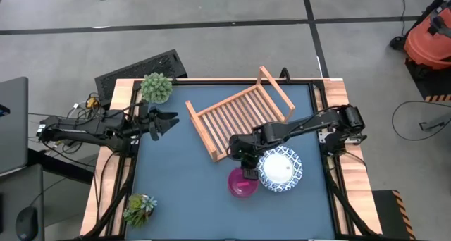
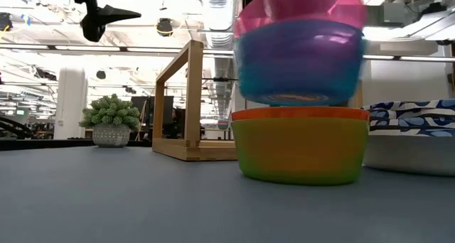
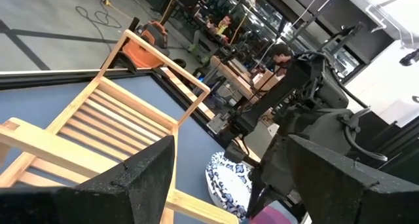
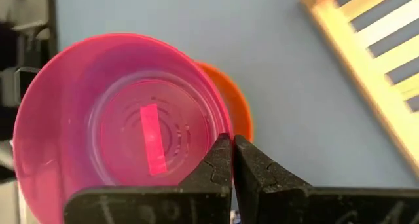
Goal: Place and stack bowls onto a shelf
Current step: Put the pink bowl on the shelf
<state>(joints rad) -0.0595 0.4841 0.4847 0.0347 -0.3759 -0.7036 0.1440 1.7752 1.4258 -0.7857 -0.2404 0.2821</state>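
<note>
Pinching the rim of the pink bowl [image 4: 124, 132] with the right gripper [image 4: 232, 140], fingers clenched onto the thin wall, one inside and one outside. Hanging the pink bowl just above the table near the centre, right of the middle, with a blue bowl [image 2: 298, 62] seemingly nested beneath it. Hovering both clear of an orange bowl [image 2: 298, 114] sitting inside a green bowl [image 2: 298, 158]. Lying just right of these, a white bowl with blue patterned rim [image 1: 280, 169]. Waiting at the far centre, the wooden slatted shelf [image 1: 236, 121].

Judging the pink bowl as light, stiff, glossy plastic, likely slippery and tilting under a one-sided pinch. Favouring a deep grip on the rim and slow carrying; watching for the nested bowl dropping free.

Idling at the left side near a potted plant [image 1: 156, 87], the left gripper [image 1: 165, 123], fingers spread and grasping nothing.
</note>
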